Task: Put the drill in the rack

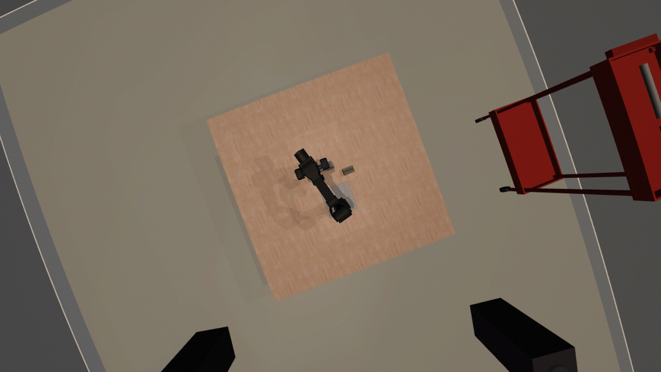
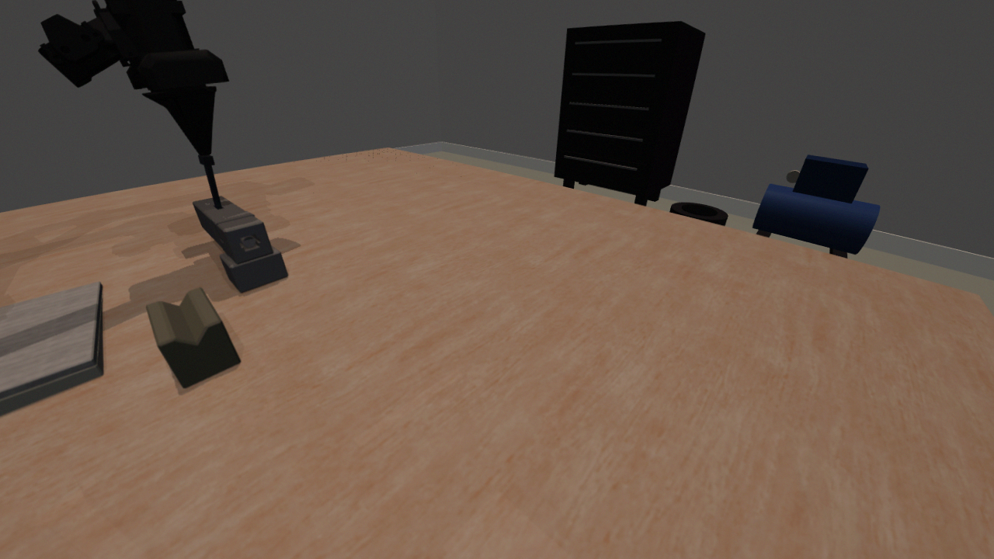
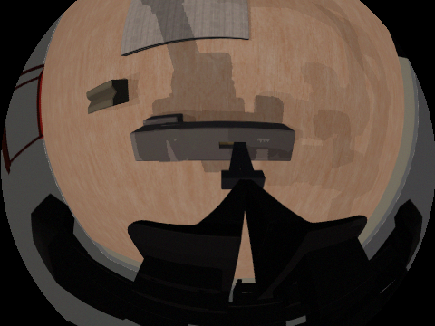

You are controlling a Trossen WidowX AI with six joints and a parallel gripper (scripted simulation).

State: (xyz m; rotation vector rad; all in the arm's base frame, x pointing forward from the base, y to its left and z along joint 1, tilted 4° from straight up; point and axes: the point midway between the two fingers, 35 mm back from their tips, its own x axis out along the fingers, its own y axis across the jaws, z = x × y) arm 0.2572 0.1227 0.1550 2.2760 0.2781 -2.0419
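Looking down the wrist view, I've got the gripper (image 3: 243, 170) with its fingers pinched fully together, nothing between them, the tip planted on the head of the thin black key that stands up out of the grey block (image 3: 212, 141). From the exterior view that tip (image 2: 215, 198) sits above the far end of the block (image 2: 229, 226). On the block's near end face there's a small round fitting (image 2: 248, 242); I can't tell whether that is the drill's end, and the rest of the drill I can't see. The block rests on a wider dark base (image 2: 254, 269) at its near end. The olive V-notched rack (image 2: 192, 335) stands on the wooden table (image 2: 556, 347) just nearer the camera than the block, apart from it. Left of the rack lies a flat grey plate (image 2: 45, 340). From the top view, my arm (image 1: 321, 182) stretches from that plate toward the block.
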